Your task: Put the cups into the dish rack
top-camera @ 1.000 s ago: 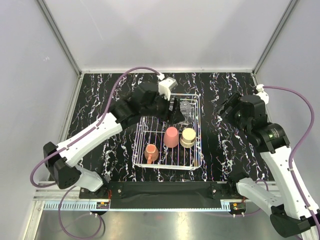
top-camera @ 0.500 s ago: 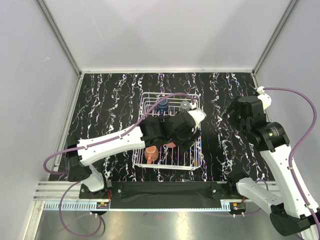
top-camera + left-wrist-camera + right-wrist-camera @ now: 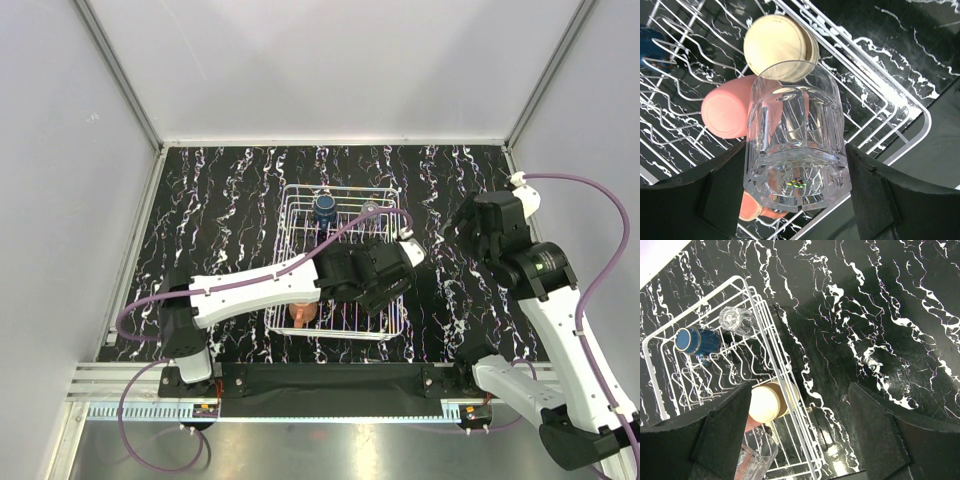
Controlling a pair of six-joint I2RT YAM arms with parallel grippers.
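Grips a clear glass (image 3: pixel 797 135) in the left tool (image 3: pixel 797 195), with black fingers (image 3: pixel 725 192) pressed on both sides. Holds it over the near right part of the rack (image 3: pixel 912 112), thick bottom toward the wrist and open end toward the wires. Cannot tell if the glass touches the wires.

Looks down past the glass at a pink cup (image 3: pixel 725 112) and a cream cup (image 3: pixel 780 47), just beside each other in the rack. Sees a blue cup (image 3: pixel 695 341) and a second glass (image 3: pixel 736 320) at the far end of the rack, side by side. Sees an orange mug (image 3: pixel 303 313) at the near left corner, partly hidden by the left arm.

Hangs the right tool (image 3: pixel 797 435) off to the right of the rack, above the black desk (image 3: pixel 200 200). Spreads its fingers wide apart, with nothing held between them.
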